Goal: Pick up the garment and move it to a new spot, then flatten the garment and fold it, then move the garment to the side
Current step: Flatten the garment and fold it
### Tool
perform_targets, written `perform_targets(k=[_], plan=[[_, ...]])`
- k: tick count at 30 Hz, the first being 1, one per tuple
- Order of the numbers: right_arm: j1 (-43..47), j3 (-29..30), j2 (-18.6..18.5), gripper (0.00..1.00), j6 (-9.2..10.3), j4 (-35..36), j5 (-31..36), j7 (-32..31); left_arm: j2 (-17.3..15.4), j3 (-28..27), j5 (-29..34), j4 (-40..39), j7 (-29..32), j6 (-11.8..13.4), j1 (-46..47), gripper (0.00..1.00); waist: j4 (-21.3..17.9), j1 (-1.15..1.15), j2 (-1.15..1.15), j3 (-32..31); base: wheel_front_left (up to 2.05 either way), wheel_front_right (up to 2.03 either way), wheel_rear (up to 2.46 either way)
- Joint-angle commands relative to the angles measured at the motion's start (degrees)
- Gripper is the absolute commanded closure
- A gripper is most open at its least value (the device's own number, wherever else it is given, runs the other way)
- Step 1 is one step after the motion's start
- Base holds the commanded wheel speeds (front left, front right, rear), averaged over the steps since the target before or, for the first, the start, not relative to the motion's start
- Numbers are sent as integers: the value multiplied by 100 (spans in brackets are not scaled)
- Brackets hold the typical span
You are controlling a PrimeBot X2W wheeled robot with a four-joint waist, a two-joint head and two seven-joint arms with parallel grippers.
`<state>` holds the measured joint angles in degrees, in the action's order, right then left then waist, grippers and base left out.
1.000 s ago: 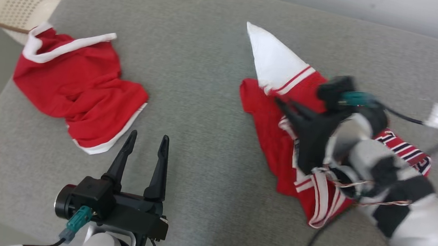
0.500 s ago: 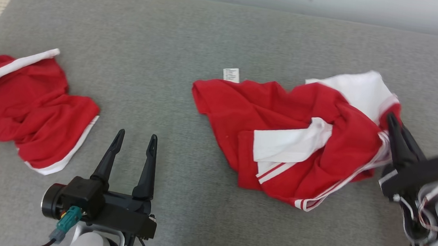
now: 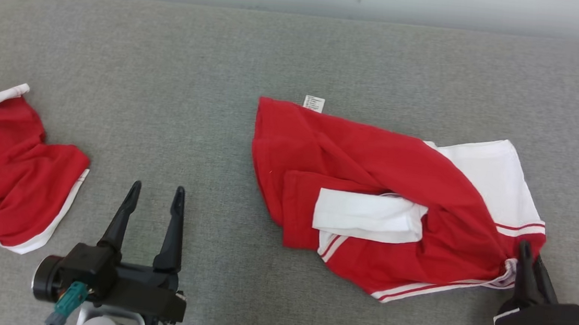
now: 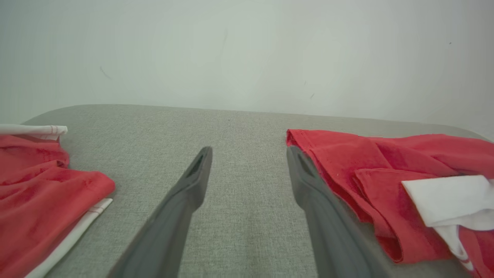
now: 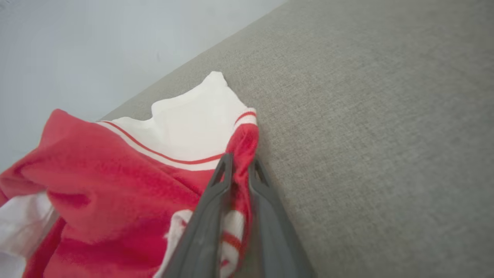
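The garment point(image 3: 372, 175), red with white panels and striped trim, lies loosely spread and creased at the right middle of the grey padded surface point(image 3: 172, 68). My right gripper point(image 3: 530, 254) is at its near right corner. In the right wrist view the two fingers pinch a fold of the garment point(image 5: 115, 185) at the gripper point(image 5: 240, 164), with red cloth between them. My left gripper point(image 3: 157, 188) stands open at the lower left, empty. In the left wrist view the garment's point(image 4: 347, 162) left edge lies just right of the open left gripper point(image 4: 250, 152).
A second red and white garment point(image 3: 11, 169) lies crumpled at the left edge, also in the left wrist view point(image 4: 38, 185). A pale wall runs behind the surface. Bare grey cloth lies between the two garments and along the back.
The head camera has shifted. The garment went from bunched at my right gripper to laid out wide on the surface, as the right gripper drew its corner down to the lower right. The left gripper stays open.
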<state>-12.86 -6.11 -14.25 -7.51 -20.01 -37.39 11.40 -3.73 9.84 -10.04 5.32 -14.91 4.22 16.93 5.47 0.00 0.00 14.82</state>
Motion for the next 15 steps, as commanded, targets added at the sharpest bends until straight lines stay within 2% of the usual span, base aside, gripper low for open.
perform_targets(k=[1,9,15], plan=[[67,21,62,0,3,-13,38,40,-43,-33,57,-1,-15,24,-96,0,-59,0,0,-40,0,0,0],[237,529,154,0,3,302,461,252,-144,-279,32,-81,-15,75,-296,0,-224,0,0,-184,0,0,0],[285,871,112,0,3,1287,1275,381,-230,-379,71,-183,-15,131,-393,0,-295,0,0,-315,0,0,0]])
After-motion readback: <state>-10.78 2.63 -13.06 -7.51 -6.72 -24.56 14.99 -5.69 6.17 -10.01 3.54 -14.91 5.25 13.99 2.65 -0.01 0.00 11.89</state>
